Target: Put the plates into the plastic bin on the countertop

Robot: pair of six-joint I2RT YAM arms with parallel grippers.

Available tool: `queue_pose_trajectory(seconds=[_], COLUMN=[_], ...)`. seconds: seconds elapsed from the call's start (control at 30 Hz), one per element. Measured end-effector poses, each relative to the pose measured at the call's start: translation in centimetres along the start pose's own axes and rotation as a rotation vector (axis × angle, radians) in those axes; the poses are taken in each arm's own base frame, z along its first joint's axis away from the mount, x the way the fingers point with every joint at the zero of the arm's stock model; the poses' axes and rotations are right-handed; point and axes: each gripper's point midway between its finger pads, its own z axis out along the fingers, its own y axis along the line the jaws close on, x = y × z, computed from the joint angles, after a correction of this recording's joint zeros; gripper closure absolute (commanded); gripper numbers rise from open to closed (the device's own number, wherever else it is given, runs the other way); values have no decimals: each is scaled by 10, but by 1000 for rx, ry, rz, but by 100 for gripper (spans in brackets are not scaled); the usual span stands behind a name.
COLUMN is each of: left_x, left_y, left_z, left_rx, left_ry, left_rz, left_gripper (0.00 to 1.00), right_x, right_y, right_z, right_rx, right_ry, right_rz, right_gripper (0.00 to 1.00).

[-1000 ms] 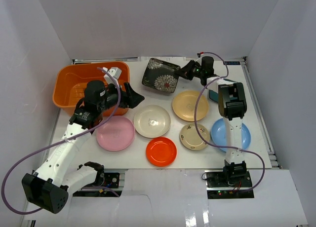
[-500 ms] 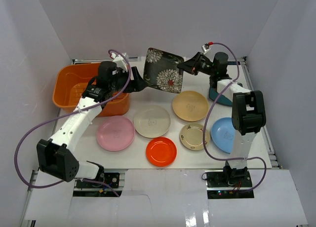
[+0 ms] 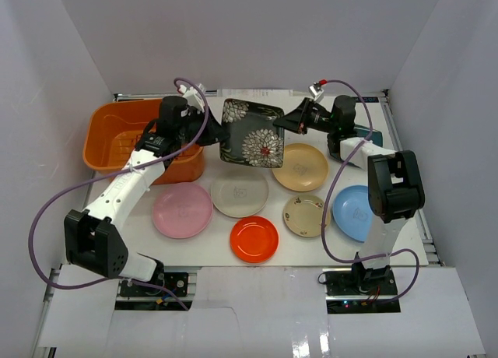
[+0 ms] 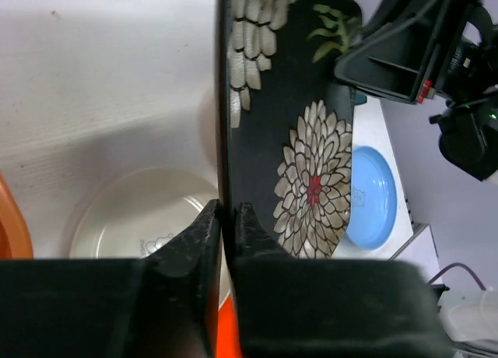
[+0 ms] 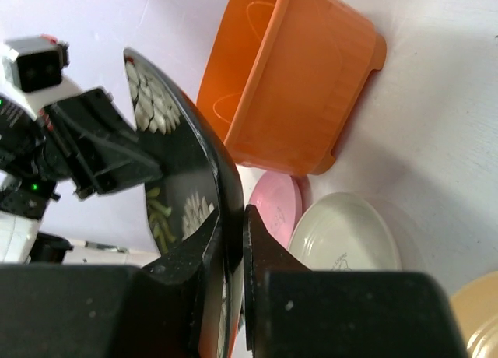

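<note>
Nearest the arm bases, the orange-red plate (image 3: 254,239) sits at six o'clock on the countertop (image 3: 210,253), the pink plate (image 3: 181,209) at eight, and the patterned plate (image 3: 306,215) and blue plate (image 3: 354,212) around four. Just beyond lie the cream plate (image 3: 240,191) and tan plate (image 3: 299,166). None of these has shifted.

The change is above them. The black floral plate (image 3: 253,132), a second ago resting low at the back, now hangs tilted in mid-air at twelve o'clock. The left gripper (image 3: 218,134), wide open until a moment ago, has clenched onto its left edge. The right gripper (image 3: 285,124) stays clamped on the opposite edge. I judge this a handover: the right must let go before the plate can travel.

The plastic bin (image 3: 105,152) waits at ten o'clock, close beside the plate. The left forearm passes by the bin's near right corner, so the plate must clear that rim. The back wall stands close behind, and a teal dish may be hidden at two o'clock.
</note>
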Motion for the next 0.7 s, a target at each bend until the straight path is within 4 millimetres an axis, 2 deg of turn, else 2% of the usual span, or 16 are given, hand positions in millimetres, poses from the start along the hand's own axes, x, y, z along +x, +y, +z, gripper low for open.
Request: queue_pose_trajectory(seconds=[0.07, 0.13, 0.23, 0.27, 0.37, 0.4, 0.57, 0.7], left_x=[4, 5, 1, 1, 4, 2, -33, -69], left_y=[5, 6, 8, 9, 24, 31, 75, 106], left_z=[2, 1, -2, -3, -11, -15, -40, -74], left_rx=[-15, -12, -7, 2, 10, 7, -42, -75], left_ry=[4, 8, -5, -9, -8, -13, -123, -258], left_rz=[-22, -41, -56, -66, -150, -188, -344, -430], left_gripper=[100, 100, 100, 100, 100, 100, 100, 100], right_x=[3, 5, 6, 6, 6, 6, 6, 15], right_y=[1, 2, 5, 9, 28, 36, 65, 69], right_z=[0, 1, 1, 0, -4, -6, -14, -24], right_rx=[-3, -2, -5, -10, -39, -48, -92, -94], right_ry=[5, 3, 3, 6, 7, 5, 0, -1], right_rz=[-11, -15, -14, -1, -18, -27, -85, -98], right_gripper=[92, 92, 67, 49, 28, 25, 9, 6])
